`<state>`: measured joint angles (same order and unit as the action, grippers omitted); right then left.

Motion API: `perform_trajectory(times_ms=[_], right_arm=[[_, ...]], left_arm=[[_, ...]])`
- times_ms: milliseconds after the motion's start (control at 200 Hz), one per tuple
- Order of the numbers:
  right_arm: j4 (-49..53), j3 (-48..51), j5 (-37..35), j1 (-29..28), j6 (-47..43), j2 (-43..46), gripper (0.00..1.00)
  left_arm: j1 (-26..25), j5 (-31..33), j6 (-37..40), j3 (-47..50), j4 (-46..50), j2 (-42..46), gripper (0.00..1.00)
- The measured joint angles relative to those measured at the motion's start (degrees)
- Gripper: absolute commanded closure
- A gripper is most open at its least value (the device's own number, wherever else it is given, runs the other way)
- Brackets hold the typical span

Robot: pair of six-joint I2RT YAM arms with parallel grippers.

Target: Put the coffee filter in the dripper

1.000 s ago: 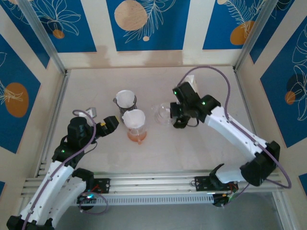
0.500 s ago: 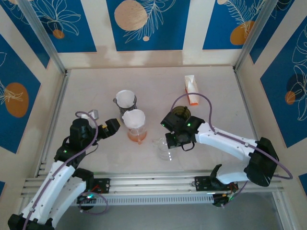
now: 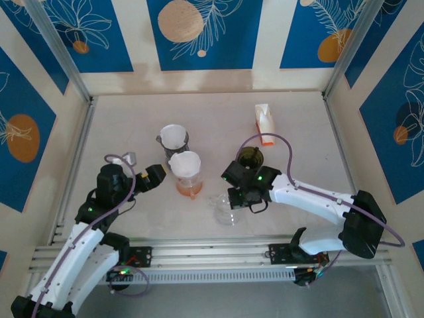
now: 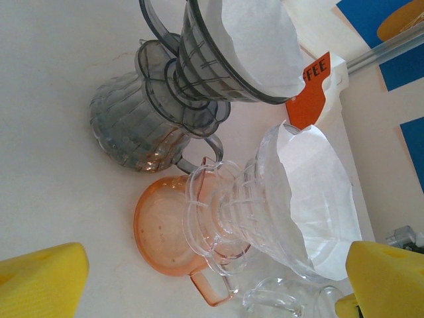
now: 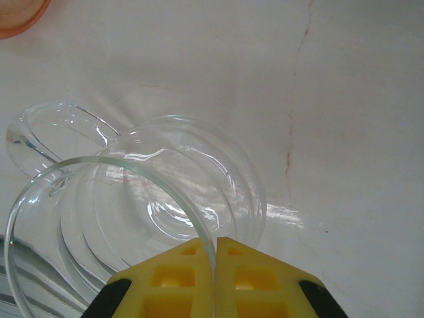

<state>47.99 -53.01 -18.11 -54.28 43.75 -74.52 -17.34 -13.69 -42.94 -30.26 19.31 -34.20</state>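
Cut off, covered, unreadable
Right wrist view: the clear glass carafe runs off the left and bottom edges, the orange carafe is a corner sliver, the right gripper is cropped below. Left wrist view: the carton lettering reads just "FFEE", the rest behind a grey dripper

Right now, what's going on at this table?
The right hand pinches the rim of an empty clear glass server near the front of the table. The left hand hangs open beside the orange server, topped by a clear dripper that already holds a paper filter. The grey dripper behind it holds one too.
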Motion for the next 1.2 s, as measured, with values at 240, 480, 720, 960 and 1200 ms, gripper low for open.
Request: perform_trajectory(times_ms=[240,480,720,960,1200], right_arm=[[-0.4,0.3,0.0,-0.4,1.0,0.7,0.71],[1.4,-1.3,-0.3,4.6,0.2,4.3,0.52],[-1.3,-4.1,3.9,25.2,-1.7,5.0,0.44],[-8.3,-5.9,8.5,37.7,0.0,-3.6,0.43],[-11.8,-6.1,10.6,39.4,2.2,-10.7,0.51]], left_arm=[[0.0,-0.2,0.0,0.0,0.0,0.0,0.0],[0.0,-0.8,0.0,0.0,0.0,0.0,0.0],[0.0,-0.9,0.0,0.0,0.0,0.0,0.0],[0.0,-0.9,0.0,0.0,0.0,0.0,0.0],[0.0,-0.8,0.0,0.0,0.2,0.8,0.0]])
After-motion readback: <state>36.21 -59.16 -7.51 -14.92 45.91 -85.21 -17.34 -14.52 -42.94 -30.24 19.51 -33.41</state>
